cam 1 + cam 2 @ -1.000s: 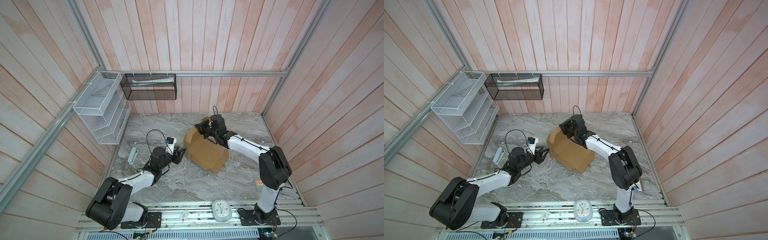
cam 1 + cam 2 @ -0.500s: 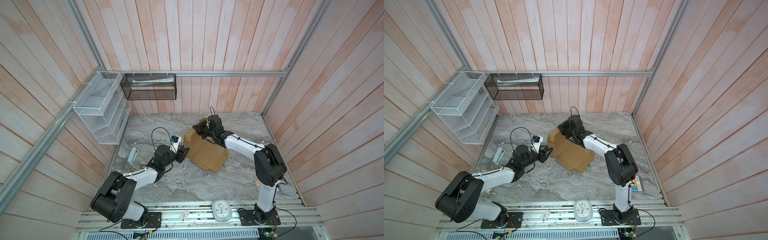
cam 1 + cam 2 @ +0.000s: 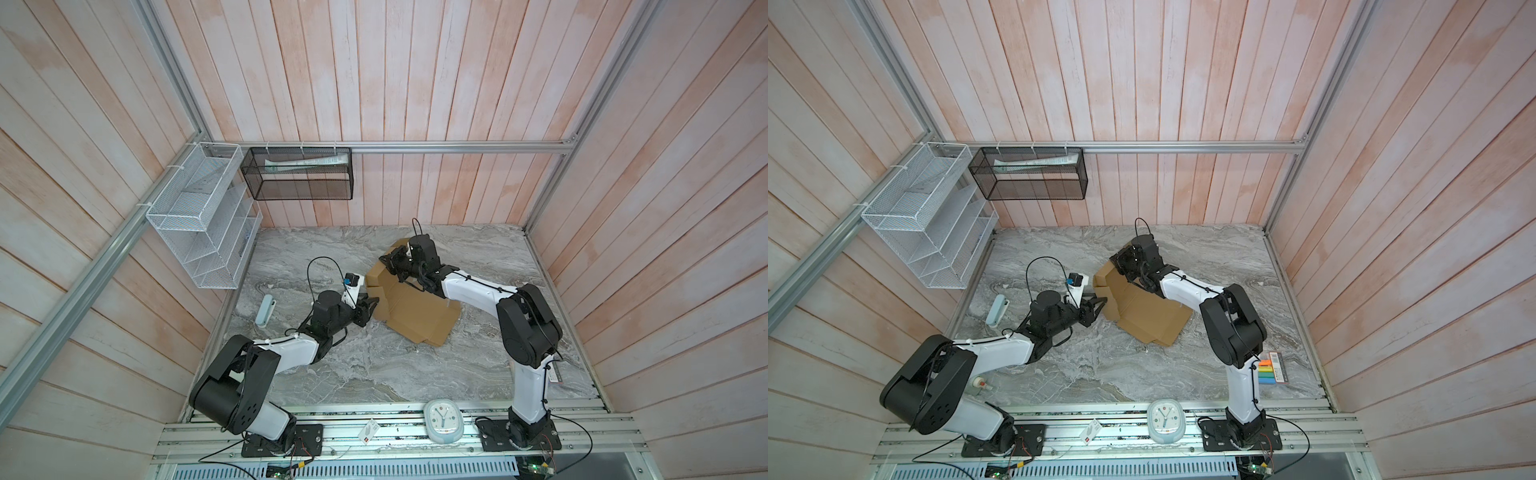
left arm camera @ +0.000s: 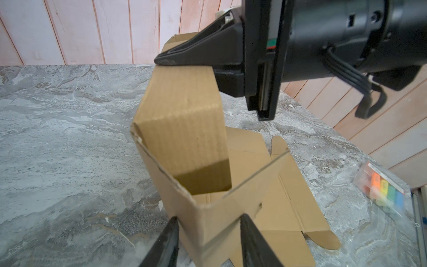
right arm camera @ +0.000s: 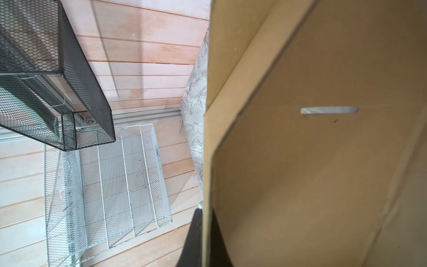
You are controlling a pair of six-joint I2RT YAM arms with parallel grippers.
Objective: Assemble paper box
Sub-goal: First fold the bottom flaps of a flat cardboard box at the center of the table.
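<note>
On tabletop (image 3: 374, 374), paper box (image 3: 415, 316) corner inside half-open L end effector (image 4: 209, 217); flap pinched in R end effector (image 5: 206, 217)

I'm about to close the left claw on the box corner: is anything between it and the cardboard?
Nothing visible. The left claw straddles an upright corner of the paper box, one finger each side. The right claw pinches a far flap, clear of that corner.

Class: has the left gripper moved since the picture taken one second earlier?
Yes. In a top view the left gripper has shifted away from the pale blue case, which lies where it did, toward the paper box.
</note>
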